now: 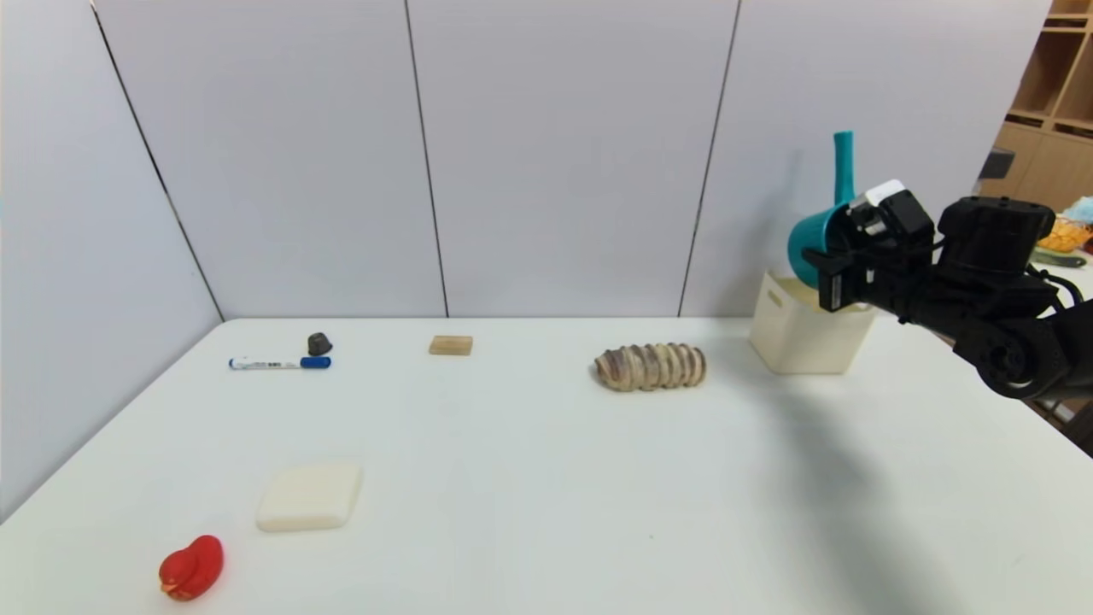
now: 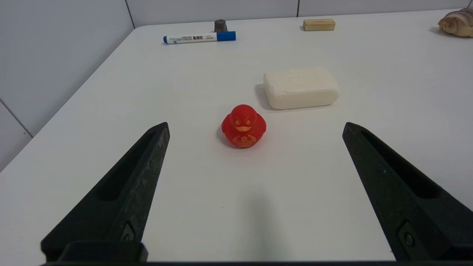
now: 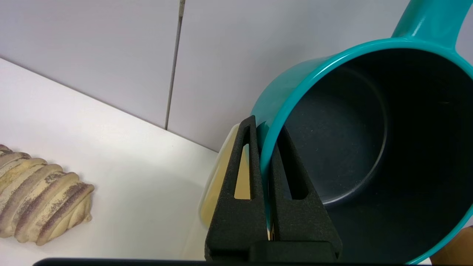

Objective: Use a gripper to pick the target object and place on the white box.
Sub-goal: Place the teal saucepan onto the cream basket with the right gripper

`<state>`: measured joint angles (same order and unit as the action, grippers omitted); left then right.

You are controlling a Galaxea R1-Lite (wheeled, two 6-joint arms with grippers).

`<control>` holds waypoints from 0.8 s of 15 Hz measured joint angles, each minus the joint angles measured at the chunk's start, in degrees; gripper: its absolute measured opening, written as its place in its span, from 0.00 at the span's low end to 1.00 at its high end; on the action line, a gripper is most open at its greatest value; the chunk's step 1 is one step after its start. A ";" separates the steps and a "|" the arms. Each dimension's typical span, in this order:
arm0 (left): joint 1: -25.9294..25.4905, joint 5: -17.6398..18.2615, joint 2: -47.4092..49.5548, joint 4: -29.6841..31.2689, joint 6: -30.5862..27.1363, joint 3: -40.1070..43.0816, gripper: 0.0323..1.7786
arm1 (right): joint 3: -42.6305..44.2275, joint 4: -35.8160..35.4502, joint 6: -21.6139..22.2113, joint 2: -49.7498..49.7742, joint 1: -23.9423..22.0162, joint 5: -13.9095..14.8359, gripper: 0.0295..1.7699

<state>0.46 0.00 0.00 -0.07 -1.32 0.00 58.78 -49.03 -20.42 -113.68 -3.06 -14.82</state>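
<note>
The teal saucepan (image 1: pixel 811 235) hangs tilted in the air, its long handle pointing up, just above the far left corner of the white box (image 1: pixel 798 337). My right gripper (image 1: pixel 832 256) is shut on the pan's rim. In the right wrist view the gripper (image 3: pixel 266 125) pinches the teal wall, one finger inside the saucepan's (image 3: pixel 351 136) dark bowl and one outside, with the box's cream rim (image 3: pixel 216 184) showing behind. My left gripper (image 2: pixel 256 125) is out of the head view; its wrist view shows it open low over the table's near left.
A brown ridged bread loaf (image 1: pixel 651 367) lies left of the box. Farther left are a wooden block (image 1: pixel 450 345), a blue-capped marker (image 1: pixel 279 363) and a small dark object (image 1: pixel 319 343). A white pad (image 1: pixel 309 495) and a red duck (image 1: pixel 191 567) sit near left.
</note>
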 joint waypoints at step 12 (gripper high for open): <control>0.00 0.00 0.00 0.00 0.00 0.00 0.95 | -0.84 3.23 -0.44 0.94 0.48 -0.20 0.04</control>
<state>0.46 0.00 0.00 -0.07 -1.32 0.00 57.94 -45.80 -20.86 -112.74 -2.58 -15.02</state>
